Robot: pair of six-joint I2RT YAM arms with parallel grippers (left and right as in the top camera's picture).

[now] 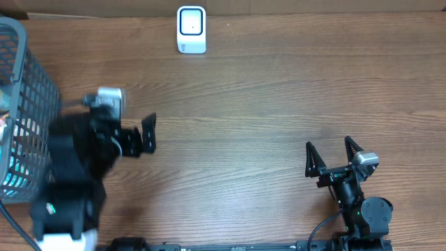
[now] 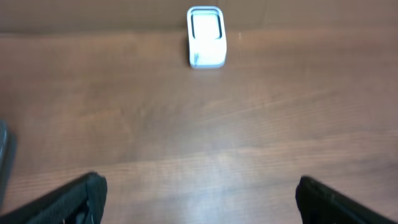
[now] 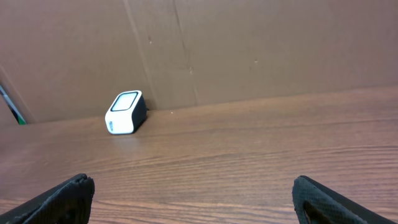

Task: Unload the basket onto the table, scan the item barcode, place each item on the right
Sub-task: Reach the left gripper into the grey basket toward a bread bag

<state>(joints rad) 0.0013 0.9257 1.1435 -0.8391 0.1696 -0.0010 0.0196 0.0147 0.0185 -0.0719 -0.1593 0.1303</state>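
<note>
Overhead, I see the basket [image 1: 31, 97] at the left edge, with items [image 1: 12, 183] inside that blur through the mesh. My left gripper [image 1: 148, 134] hangs just beside it, jaws spread and holding nothing. The scanner [image 1: 191, 29] stands at the far edge of the table [image 1: 265, 104]. My right gripper [image 1: 329, 145] sits by the near edge, likewise spread and empty.

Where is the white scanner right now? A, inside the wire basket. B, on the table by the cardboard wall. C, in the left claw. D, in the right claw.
B: the white scanner stands on the table at its far edge, by the cardboard wall, apart from the wire basket, and the left claw and right claw are both open and empty.
</note>
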